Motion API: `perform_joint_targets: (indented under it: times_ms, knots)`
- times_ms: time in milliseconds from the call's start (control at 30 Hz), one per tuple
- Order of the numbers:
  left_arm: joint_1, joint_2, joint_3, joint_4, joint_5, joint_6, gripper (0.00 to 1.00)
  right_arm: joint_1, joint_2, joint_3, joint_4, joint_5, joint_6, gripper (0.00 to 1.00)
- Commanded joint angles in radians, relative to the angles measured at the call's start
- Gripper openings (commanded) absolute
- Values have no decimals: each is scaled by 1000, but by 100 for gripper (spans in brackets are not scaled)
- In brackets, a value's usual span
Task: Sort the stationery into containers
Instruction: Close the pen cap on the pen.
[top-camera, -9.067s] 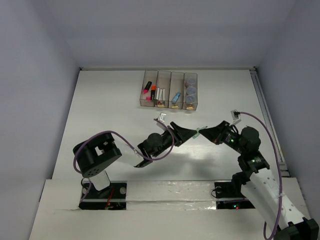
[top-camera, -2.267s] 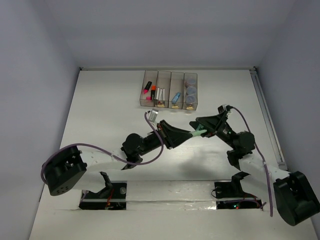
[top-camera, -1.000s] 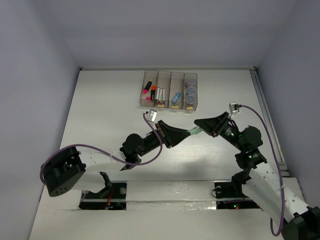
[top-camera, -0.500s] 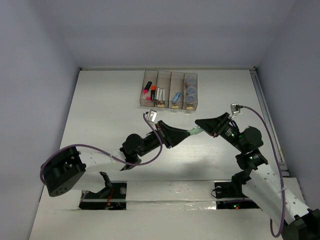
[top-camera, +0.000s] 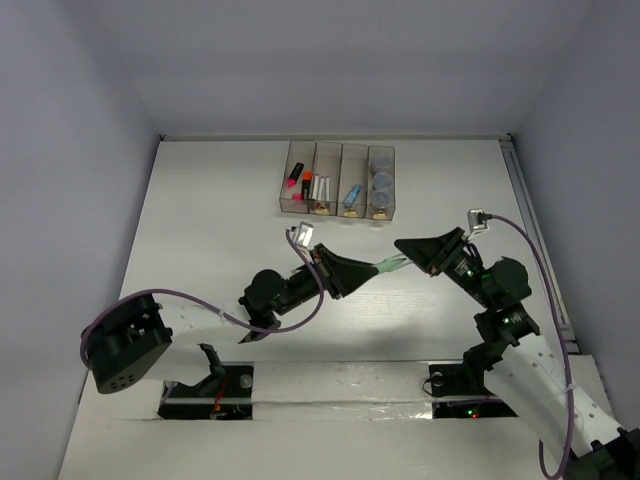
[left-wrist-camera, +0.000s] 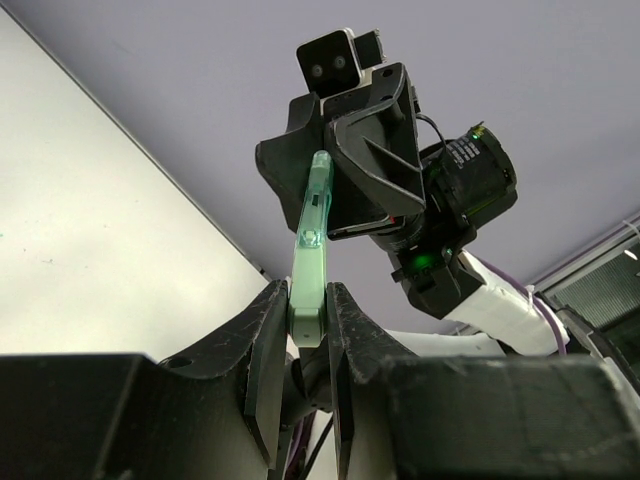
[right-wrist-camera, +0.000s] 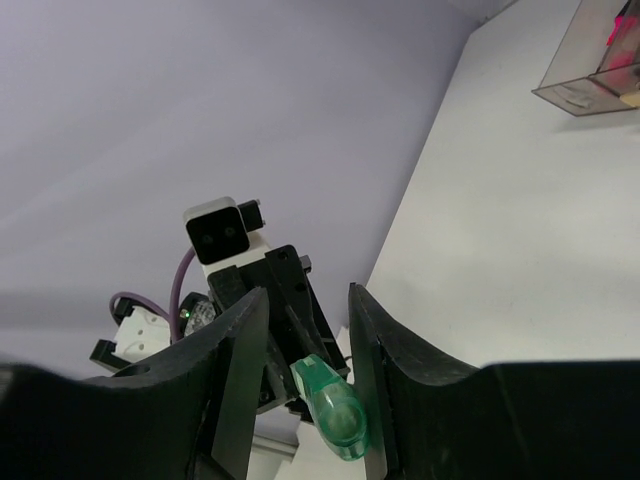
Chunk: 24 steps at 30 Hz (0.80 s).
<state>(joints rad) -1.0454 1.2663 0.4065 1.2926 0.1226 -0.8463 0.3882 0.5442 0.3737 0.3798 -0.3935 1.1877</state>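
Note:
My left gripper (top-camera: 368, 269) is shut on the tail of a pale green marker (top-camera: 390, 264), held in the air over the table's middle. In the left wrist view (left-wrist-camera: 305, 300) the marker (left-wrist-camera: 310, 240) points up at the right gripper (left-wrist-camera: 345, 165). My right gripper (top-camera: 403, 249) is open around the marker's cap end (right-wrist-camera: 338, 412), which lies close to its right-hand finger (right-wrist-camera: 375, 340). The four joined bins (top-camera: 338, 181) stand at the back. They hold pink (top-camera: 293, 180) and orange (top-camera: 306, 183) highlighters, three white pens (top-camera: 320, 188), a light blue marker (top-camera: 352, 196) and round pots (top-camera: 381, 184).
The bins' corner shows at the top right of the right wrist view (right-wrist-camera: 590, 75). White walls enclose the table on the left, back and right. A rail (top-camera: 535, 240) runs along the table's right edge. Both arm bases stand at the near edge.
The right gripper has moved up while the left gripper keeps hold of the pale green marker. The left arm has moved up and sideways.

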Motion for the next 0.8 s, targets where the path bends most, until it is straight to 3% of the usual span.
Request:
perform_joint_targets:
  times_ms: [0,200,533,767]
  knots:
    - [2,-36,-5,91,-5,15,0,8,-20,18,-5,25,-22,42]
    - [2,-54,-3,83,-12,27,0,8,-26,11,-24,27,-23,40]
    - [2,-19,20,105,14,16,0,8,2,10,4,7,-23,16]
    - [2,10,25,165,22,-2,0,8,-4,7,-9,16,-34,11]
